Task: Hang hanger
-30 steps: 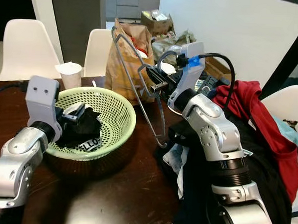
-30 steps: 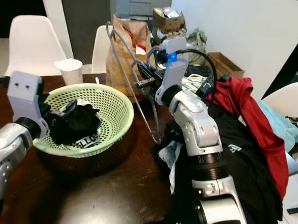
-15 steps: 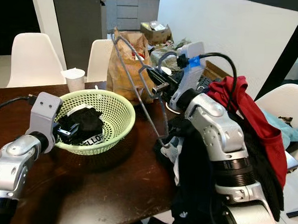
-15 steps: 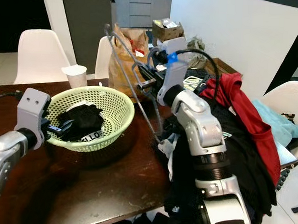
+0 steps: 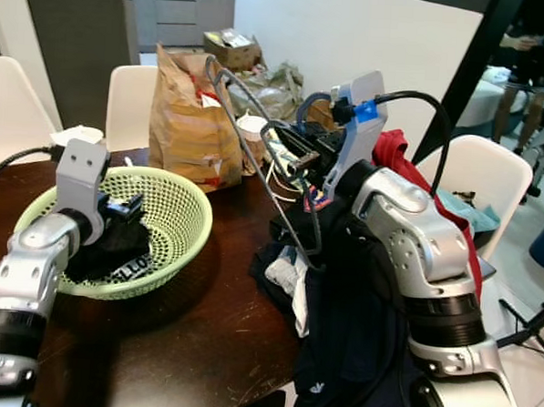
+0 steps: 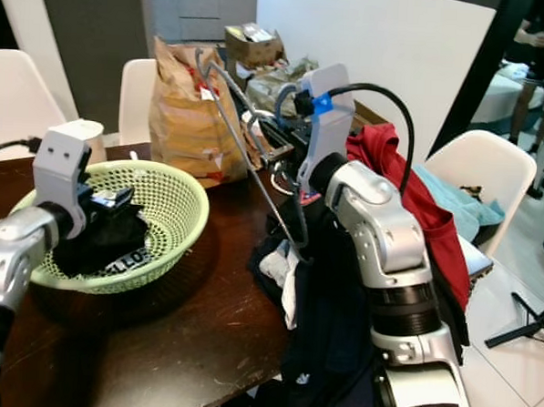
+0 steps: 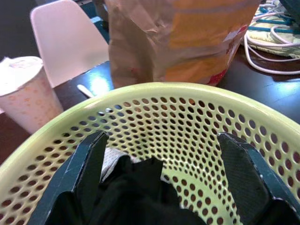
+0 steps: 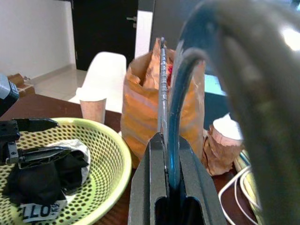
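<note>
Above table edge, right gripper (image 5: 288, 159) clamped on wire hanger (image 5: 256, 157), held aloft beside brown paper bag (image 5: 187, 117); clothes pile (image 5: 358, 299) draped below arm. Left gripper (image 7: 159, 173) spread wide over black garment (image 6: 106, 236) in green basket (image 5: 175, 226), gripping nothing. Step looks like carry phase: hanger secured, not yet hung. No rail in sight, so you need to locate one, then hook over it before letting go.
</note>
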Controlling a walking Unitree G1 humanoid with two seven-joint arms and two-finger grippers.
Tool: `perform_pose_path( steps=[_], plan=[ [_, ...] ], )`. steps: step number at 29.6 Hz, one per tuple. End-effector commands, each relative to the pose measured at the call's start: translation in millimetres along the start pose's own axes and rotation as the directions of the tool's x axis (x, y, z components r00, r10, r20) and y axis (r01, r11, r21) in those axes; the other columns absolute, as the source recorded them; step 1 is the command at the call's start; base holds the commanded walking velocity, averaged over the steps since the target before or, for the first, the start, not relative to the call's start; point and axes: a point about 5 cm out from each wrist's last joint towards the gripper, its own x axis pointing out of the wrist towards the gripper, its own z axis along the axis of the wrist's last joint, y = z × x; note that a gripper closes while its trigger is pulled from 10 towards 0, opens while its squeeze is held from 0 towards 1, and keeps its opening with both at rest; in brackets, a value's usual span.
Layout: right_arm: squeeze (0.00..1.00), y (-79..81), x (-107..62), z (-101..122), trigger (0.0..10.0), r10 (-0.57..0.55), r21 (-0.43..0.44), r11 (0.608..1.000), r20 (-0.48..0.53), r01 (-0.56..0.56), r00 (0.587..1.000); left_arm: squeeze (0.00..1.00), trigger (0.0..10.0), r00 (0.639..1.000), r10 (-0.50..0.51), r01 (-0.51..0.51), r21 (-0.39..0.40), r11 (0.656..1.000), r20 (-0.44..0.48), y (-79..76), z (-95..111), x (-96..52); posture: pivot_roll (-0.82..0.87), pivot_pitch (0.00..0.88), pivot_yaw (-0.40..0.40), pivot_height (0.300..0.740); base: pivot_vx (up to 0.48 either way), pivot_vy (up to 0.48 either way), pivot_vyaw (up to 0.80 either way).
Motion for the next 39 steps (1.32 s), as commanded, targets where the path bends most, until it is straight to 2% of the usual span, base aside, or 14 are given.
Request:
perform_pose_path(
  steps=[1, 10, 11, 15, 16, 28, 30, 31, 32, 33, 34, 35, 36, 39],
  plan=[
    [0.00, 1.8, -1.8, -0.3, 10.0, 0.007, -0.011, 1.000, -0.011, -0.007, 1.000, 0.00, 10.0, 1.000, 0.016, -0.016, 0.007, 1.000, -0.017, 5.8, -0.9, 0.7, -0.12, 0.004, -0.104, 0.740, 0.000, 0.000, 0.00],
    [0.00, 3.7, -3.5, -0.3, 10.0, 0.015, -0.017, 1.000, -0.039, -0.016, 0.999, 0.00, 10.0, 0.958, 0.102, -0.120, -0.051, 0.991, -0.269, 15.8, -39.4, -0.6, -0.12, 0.024, -0.107, 0.740, 0.000, 0.000, 0.00],
    [0.00, 3.2, -3.7, -0.4, 10.0, 0.013, -0.018, 1.000, -0.041, -0.014, 0.999, 0.00, 4.5, 0.949, 0.098, -0.120, -0.056, 0.991, -0.299, 15.5, -44.7, -1.9, -0.12, 0.024, -0.107, 0.740, 0.000, 0.000, 0.00],
    [0.00, 2.9, -4.2, -0.2, 10.0, 0.009, -0.018, 1.000, -0.044, -0.010, 0.999, 0.00, 4.5, 0.941, 0.094, -0.120, -0.060, 0.991, -0.325, 16.2, -49.5, -2.5, -0.12, 0.027, -0.104, 0.740, 0.000, 0.000, 0.00],
    [0.00, 2.5, -4.7, -0.2, 10.0, 0.005, -0.017, 1.000, -0.046, -0.006, 0.999, 0.00, 0.0, 0.934, 0.084, -0.116, -0.073, 0.991, -0.347, 16.4, -53.7, -3.4, -0.12, 0.028, -0.102, 0.740, 0.000, 0.000, 0.00],
    [0.00, 0.2, -4.7, 0.7, 10.0, -0.013, -0.010, 1.000, -0.041, 0.013, 0.999, 0.00, 0.0, 0.936, 0.079, -0.110, -0.072, 0.991, -0.342, 23.9, -50.2, -3.6, -0.12, 0.024, -0.089, 0.740, 0.000, 0.000, 0.00],
    [0.00, -0.4, -4.4, 1.1, 10.0, -0.017, -0.008, 1.000, -0.039, 0.017, 0.999, 0.00, 0.0, 0.945, 0.091, -0.117, -0.064, 0.991, -0.314, 28.4, -42.0, -2.7, -0.11, 0.023, -0.088, 0.740, 0.000, 0.000, 0.00],
    [0.00, -0.8, -3.7, 1.4, 10.0, -0.022, -0.006, 1.000, -0.034, 0.022, 0.999, 0.00, 0.0, 0.971, 0.125, -0.138, -0.055, 0.989, -0.204, 38.0, -14.5, -0.9, -0.10, 0.013, -0.080, 0.740, 0.000, 0.000, 0.00],
    [0.00, -0.8, -3.7, 1.4, 10.0, -0.022, -0.006, 1.000, -0.034, 0.022, 0.999, 0.00, 0.0, 0.971, 0.125, -0.138, -0.055, 0.989, -0.204, 38.0, -14.5, -0.9, -0.10, 0.013, -0.080, 0.740, 0.000, 0.000, 0.00],
    [0.00, -1.1, -2.8, 1.5, 10.0, -0.027, -0.002, 1.000, -0.028, 0.027, 0.999, 0.00, 0.0, 0.985, 0.159, -0.162, -0.046, 0.986, -0.068, 47.3, 18.9, -1.5, -0.09, 0.008, -0.077, 0.740, 0.000, 0.000, 0.00],
    [0.00, -1.1, -2.8, 1.5, 10.0, -0.027, -0.002, 1.000, -0.028, 0.027, 0.999, 0.00, 0.0, 0.985, 0.159, -0.162, -0.046, 0.986, -0.068, 47.3, 18.9, -1.5, -0.09, 0.008, -0.077, 0.740, 0.000, 0.000, 0.00],
    [0.00, -1.2, -2.1, 1.5, 10.0, -0.031, 0.001, 1.000, -0.024, 0.031, 0.999, 0.00, 0.0, 0.981, 0.187, -0.185, -0.037, 0.982, 0.060, 54.8, 52.1, -5.5, -0.09, 0.006, -0.077, 0.740, 0.000, 0.000, 0.00],
    [0.00, -1.2, -2.1, 1.5, 10.0, -0.031, 0.001, 1.000, -0.024, 0.031, 0.999, 0.00, 0.0, 0.981, 0.187, -0.185, -0.037, 0.982, 0.060, 54.8, 52.1, -5.5, -0.09, 0.006, -0.077, 0.740, 0.000, 0.000, 0.00],
    [0.00, -0.2, 1.2, 0.4, 10.0, -0.035, 0.014, 0.999, -0.012, 0.035, 0.999, 0.00, 0.0, 0.923, 0.262, -0.269, -0.016, 0.963, 0.283, 69.4, 118.9, -22.4, -0.05, 0.000, -0.070, 0.740, 0.000, 0.000, 0.00]
  ],
)
